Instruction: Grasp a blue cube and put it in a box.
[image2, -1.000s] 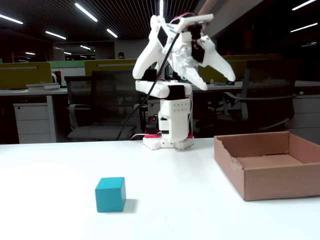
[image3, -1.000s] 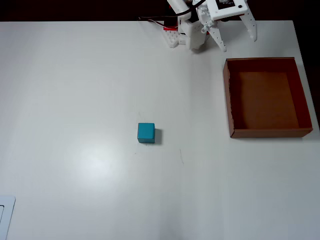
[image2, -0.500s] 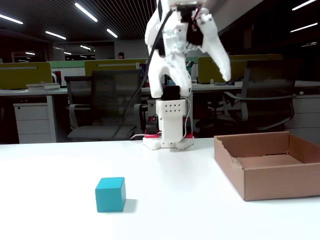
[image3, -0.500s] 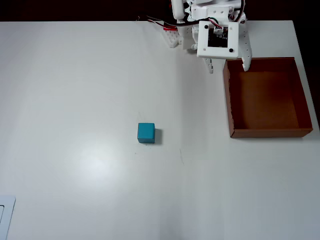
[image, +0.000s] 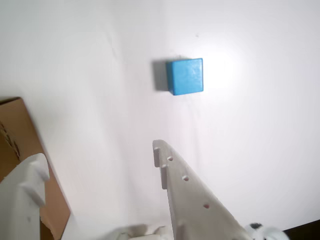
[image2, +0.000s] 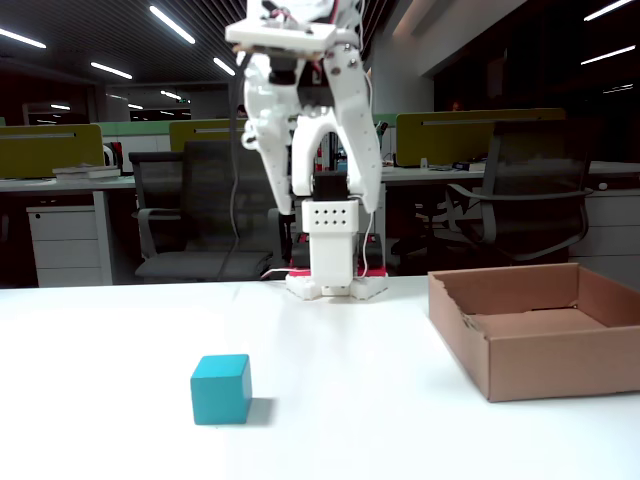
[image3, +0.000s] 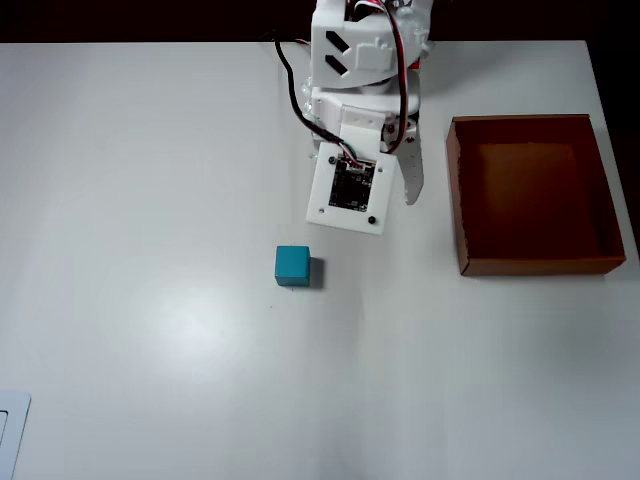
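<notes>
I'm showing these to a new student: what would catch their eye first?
The blue cube sits alone on the white table, left of centre in the overhead view. The white arm towers behind it, its open tool high above the table. The empty brown box lies to the right.

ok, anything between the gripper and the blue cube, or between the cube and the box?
Nothing visible. The gripper hangs open above bare white table, and the blue cube sits alone ahead of it. The stretch from the cube to the box is also bare tabletop; only the box's low wall needs clearing.
</notes>
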